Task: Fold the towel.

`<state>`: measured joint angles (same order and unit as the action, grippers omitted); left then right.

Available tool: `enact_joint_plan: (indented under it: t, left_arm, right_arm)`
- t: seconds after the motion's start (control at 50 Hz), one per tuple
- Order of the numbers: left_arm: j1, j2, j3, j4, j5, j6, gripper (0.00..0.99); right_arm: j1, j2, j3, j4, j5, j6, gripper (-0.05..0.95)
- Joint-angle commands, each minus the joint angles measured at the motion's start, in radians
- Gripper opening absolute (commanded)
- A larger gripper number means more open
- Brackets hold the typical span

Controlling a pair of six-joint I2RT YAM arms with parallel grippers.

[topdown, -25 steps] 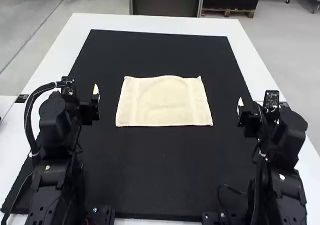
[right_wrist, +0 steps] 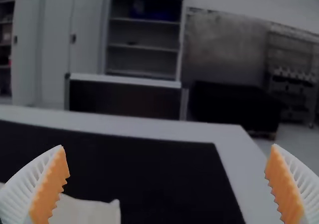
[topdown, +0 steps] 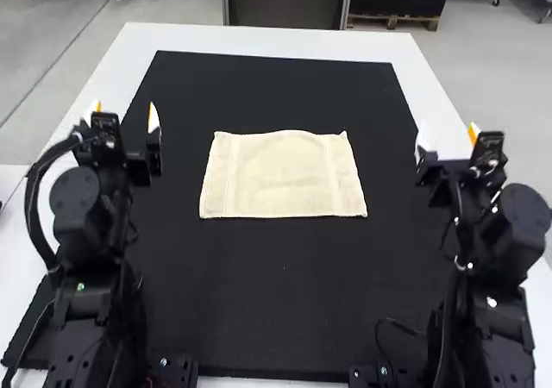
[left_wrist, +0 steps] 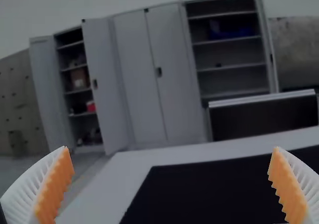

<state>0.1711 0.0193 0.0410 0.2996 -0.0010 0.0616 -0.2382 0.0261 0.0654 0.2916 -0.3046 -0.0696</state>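
Left pincer [topdown: 123, 112] and right pincer [topdown: 447, 135] have risen, fingers wide apart with nothing between. The towel [topdown: 285, 174] hasn't budged: it lies flat on the black mat [topdown: 285, 293], between the 2, touched by neither. Folding progress therefore looks unchanged; gripping its edge would require both to come down and inward.

The high view looks forward and down at the black mat [topdown: 285, 293] from above. Both wrist views (lower, nearer, almost level) face its far edge, sharing the cabinets [left_wrist: 144, 74] beyond.
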Motion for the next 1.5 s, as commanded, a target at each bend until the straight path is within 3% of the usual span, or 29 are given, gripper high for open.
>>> enact_joint_plan:
  t: [0.0,0.08,0.24,0.28,0.38,0.44,0.5,0.64,0.7,0.76,0.84,1.0,1.18,1.48]
  left_arm:
    - [0.004,0.084,0.151,0.030,-0.037,-0.040,0.915]
    - [0.002,0.217,0.275,0.026,-0.039,-0.069,0.941]
    - [0.001,0.547,0.528,-0.066,-0.022,-0.114,0.964]
    - [0.002,0.614,0.565,-0.083,-0.024,-0.117,0.964]
    - [-0.001,0.768,0.625,-0.125,-0.014,-0.192,0.962]
    - [-0.002,0.846,0.631,-0.149,-0.019,-0.241,0.959]
    - [-0.005,0.915,0.625,-0.159,-0.050,-0.272,0.951]
    - [-0.018,1.038,0.593,-0.159,-0.108,-0.267,0.951]
    - [-0.036,1.061,0.580,-0.145,-0.108,-0.207,0.943]
    - [-0.047,1.059,0.566,-0.137,-0.033,-0.167,0.948]
    - [-0.048,1.059,0.542,-0.122,-0.002,-0.155,0.941]
    - [-0.051,1.097,0.490,-0.068,-0.007,-0.146,0.920]
    - [-0.053,1.163,0.477,-0.063,0.044,-0.132,0.959]
    - [-0.091,1.340,0.511,0.021,0.142,-0.131,0.957]
  right_arm:
    - [-0.016,0.100,0.140,0.023,-0.025,0.122,0.91]
    - [-0.023,0.238,0.263,-0.008,-0.031,0.175,0.91]
    - [-0.023,0.595,0.504,-0.086,-0.062,0.211,0.91]
    - [-0.023,0.670,0.539,-0.101,-0.053,0.217,0.91]
    - [-0.015,0.828,0.579,-0.137,0.009,0.212,0.91]
    - [-0.013,0.910,0.576,-0.132,0.065,0.166,0.90]
    - [-0.012,0.968,0.567,-0.131,0.107,0.134,0.90]
    - [-0.004,1.051,0.519,-0.071,0.156,0.126,0.90]
    - [0.002,1.052,0.490,-0.028,0.159,0.116,0.91]
    - [0.013,1.046,0.459,0.027,0.156,0.102,0.90]
    - [0.053,1.051,0.436,0.050,0.167,0.093,0.90]
    - [0.246,1.190,0.430,0.050,0.157,0.099,0.90]
    - [0.476,1.285,0.452,0.064,0.262,0.103,0.91]
    - [0.444,1.397,0.524,0.090,0.193,0.099,0.91]
